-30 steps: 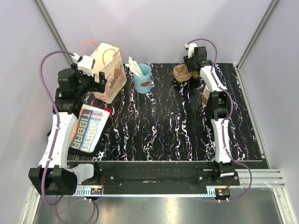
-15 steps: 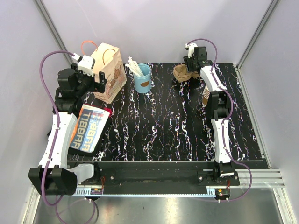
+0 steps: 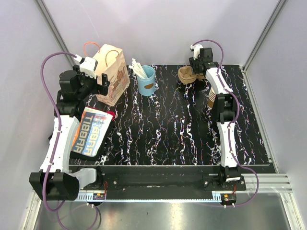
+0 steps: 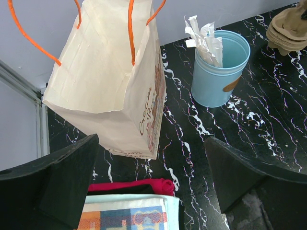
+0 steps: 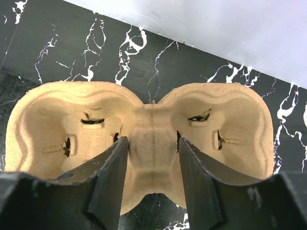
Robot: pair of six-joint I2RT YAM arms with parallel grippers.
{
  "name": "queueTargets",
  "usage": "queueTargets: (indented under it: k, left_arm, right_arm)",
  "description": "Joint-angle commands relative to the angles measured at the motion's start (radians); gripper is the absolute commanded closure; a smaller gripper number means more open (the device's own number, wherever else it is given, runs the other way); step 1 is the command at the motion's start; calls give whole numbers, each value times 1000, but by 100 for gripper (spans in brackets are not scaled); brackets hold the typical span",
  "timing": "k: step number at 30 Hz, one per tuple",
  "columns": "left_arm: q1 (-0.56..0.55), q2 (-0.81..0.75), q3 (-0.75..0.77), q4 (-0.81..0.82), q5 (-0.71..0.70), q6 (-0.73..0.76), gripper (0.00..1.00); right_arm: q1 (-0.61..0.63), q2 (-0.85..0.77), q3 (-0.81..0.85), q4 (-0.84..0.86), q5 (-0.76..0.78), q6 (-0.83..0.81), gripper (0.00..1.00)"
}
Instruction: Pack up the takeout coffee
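left wrist view: as below
left gripper [image 4: 151, 143]: fingers spread wide, nothing between them, hanging above the table
cream paper bag with orange cord handles [image 4: 110, 81]: upright, mouth open, just ahead of the fingers
light-blue metal cup [image 4: 218, 72]: right of the bag and apart from it, with white wrapped sticks [image 4: 204, 36] standing in it
tan moulded-pulp cup carrier [image 4: 290, 28]: top right corner, looks layered, several nested
colour-printed soft pack [image 4: 129, 213]: at the bottom edge, red fabric strip [image 4: 139, 184] along its far side
right wrist view: as below
right gripper [image 5: 152, 140]: fingers half spread, one over each well, close against the carrier's centre ridge; real pinch or only flanking, cannot tell
carrier: two wells, over the black white-veined marble-look table [image 5: 48, 43], near the pale back wall
top view: as below
left arm: gripper just beside the bag, far-left corner
right arm: stretched to the far edge, gripper at the carrier
stack of tan paper cups [image 3: 211, 97]: just beside the right arm, partly hidden by it
soft pack: lies flat at the left edge, partly under the left arm
takeout coffee (small tan kraft paper cup, round black plastic lid): position cannot tell from any view
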Motion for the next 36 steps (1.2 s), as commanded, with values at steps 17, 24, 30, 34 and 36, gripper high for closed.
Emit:
queueTargets:
  k: [17, 24, 30, 34, 36]
  left_arm:
    - [-1, -17, -1, 58, 22, -7, 1]
    - [-2, -24, -7, 61, 24, -7, 1]
    - [-2, -29, -10, 61, 24, -8, 1]
    - [-2, -32, -10, 61, 25, -8, 1]
    - [-2, -31, -9, 61, 25, -10, 1]
  right_arm:
    - [-3, -53, 9, 5, -28, 10, 68]
    - [-3, -103, 15, 11, -10, 7, 69]
    - [-3, -163, 12, 22, 4, -3, 69]
    - [-1, -195, -1, 24, 2, -9, 69]
    - [3, -215, -22, 25, -4, -13, 69]
